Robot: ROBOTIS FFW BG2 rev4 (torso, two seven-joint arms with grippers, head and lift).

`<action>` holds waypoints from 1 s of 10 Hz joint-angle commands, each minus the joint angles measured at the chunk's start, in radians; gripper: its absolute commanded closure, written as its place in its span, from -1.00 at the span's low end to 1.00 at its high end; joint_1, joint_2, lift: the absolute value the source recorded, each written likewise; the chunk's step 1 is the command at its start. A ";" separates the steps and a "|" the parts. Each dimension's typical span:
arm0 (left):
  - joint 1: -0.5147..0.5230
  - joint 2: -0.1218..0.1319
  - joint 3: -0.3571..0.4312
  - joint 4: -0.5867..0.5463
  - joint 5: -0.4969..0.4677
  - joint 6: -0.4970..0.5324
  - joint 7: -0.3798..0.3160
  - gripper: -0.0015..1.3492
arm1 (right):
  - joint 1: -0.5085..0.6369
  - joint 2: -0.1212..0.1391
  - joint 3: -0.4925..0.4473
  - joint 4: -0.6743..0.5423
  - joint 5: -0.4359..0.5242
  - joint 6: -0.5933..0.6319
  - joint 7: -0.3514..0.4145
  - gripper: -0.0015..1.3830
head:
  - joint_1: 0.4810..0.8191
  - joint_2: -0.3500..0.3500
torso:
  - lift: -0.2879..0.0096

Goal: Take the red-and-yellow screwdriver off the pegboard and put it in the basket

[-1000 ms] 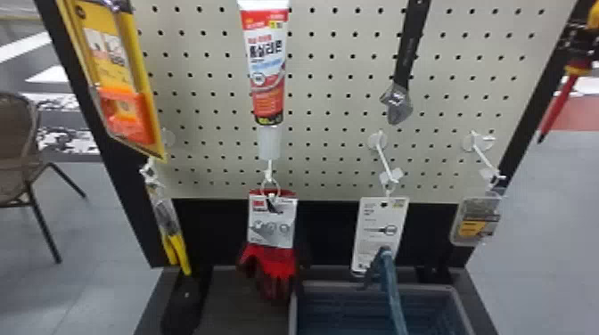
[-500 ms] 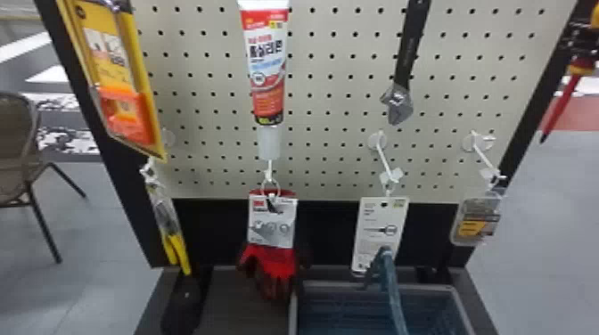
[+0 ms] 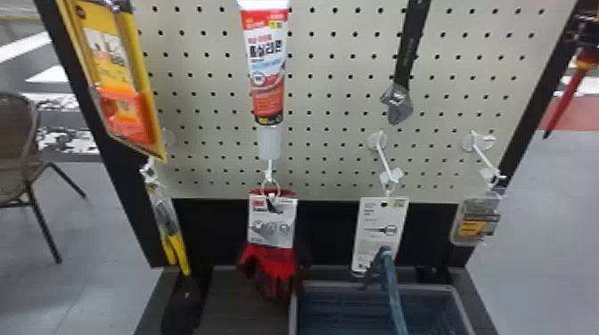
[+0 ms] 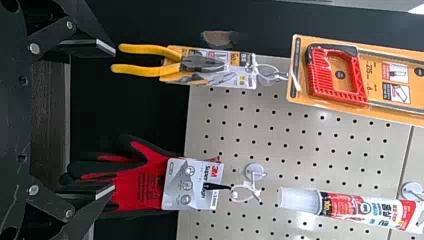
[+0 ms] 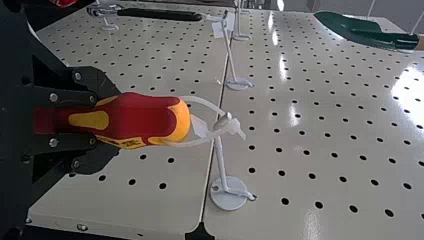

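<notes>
Your right end effector (image 3: 584, 38) grips the screwdriver (image 5: 145, 117) at the pegboard (image 5: 125, 170).
Its two fingers are closed around the red-and-yellow handle, and the strap (image 5: 202, 102) loops around the tip of a white hook (image 5: 221, 160) just ahead of them; the basket (image 3: 450, 289) sits lower and to that end effector's left. Your left end effector (image 4: 115, 119) is spread wide and empty, with the pliers (image 4: 145, 49) and gloves (image 4: 132, 185) hanging ahead of it.

1 brown chair (image 3: 15, 147) stands left on grey floor (image 3: 552, 231), 1 red patch (image 3: 584, 114) lying right.
</notes>
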 commanded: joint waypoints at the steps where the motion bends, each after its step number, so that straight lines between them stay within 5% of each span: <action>1: 0.002 0.002 0.000 0.000 0.000 0.000 0.000 -0.50 | 0.002 -0.001 -0.003 -0.009 -0.006 0.000 -0.003 0.66 | -0.60 0.00 | 0.26; 10: -0.003 0.009 -0.006 0.000 0.002 0.009 0.000 -0.49 | 0.073 -0.001 -0.046 -0.075 -0.043 0.000 -0.029 0.66 | -0.60 0.00 | 0.26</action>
